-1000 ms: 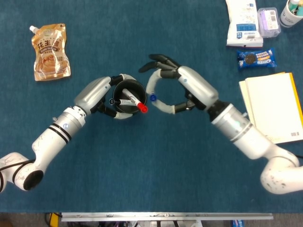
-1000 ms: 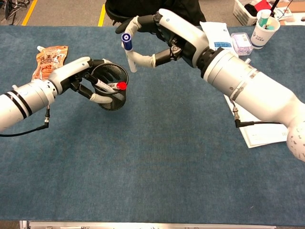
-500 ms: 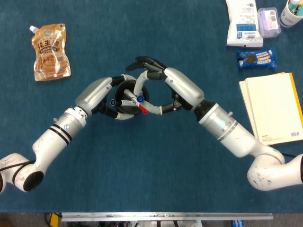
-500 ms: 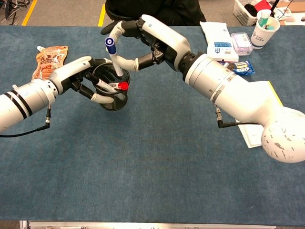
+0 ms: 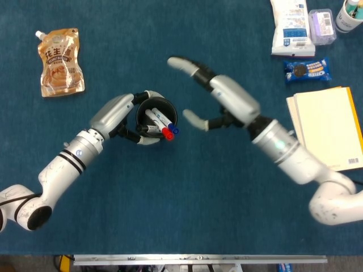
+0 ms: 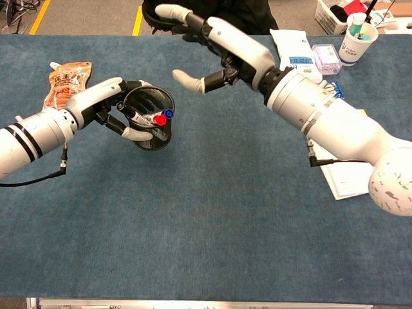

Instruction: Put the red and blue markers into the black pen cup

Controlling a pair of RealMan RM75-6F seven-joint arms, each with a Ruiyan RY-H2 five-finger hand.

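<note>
The black mesh pen cup [image 5: 143, 109] [image 6: 154, 135] stands left of the table's middle, and my left hand [image 5: 122, 113] [image 6: 109, 103] grips it around its side. Inside it lean the red marker [image 5: 165, 132] [image 6: 159, 119] and the blue marker [image 5: 173, 130] [image 6: 168, 113], their caps at the cup's right rim. My right hand [image 5: 218, 93] [image 6: 215, 38] hovers to the right of the cup with its fingers spread wide and nothing in it.
A tan snack pouch [image 5: 59, 62] [image 6: 64, 80] lies at the far left. At the back right are a white packet [image 5: 290, 28], a small clear box [image 5: 321, 25], a blue cookie pack [image 5: 307, 71] and a white cup [image 6: 357, 38]. A cream notebook [image 5: 332, 127] lies at the right edge.
My right hand carried the blue marker left over the cup, let it go inside beside the red one, then drew back to the right with its fingers spread. The left hand kept holding the cup.
</note>
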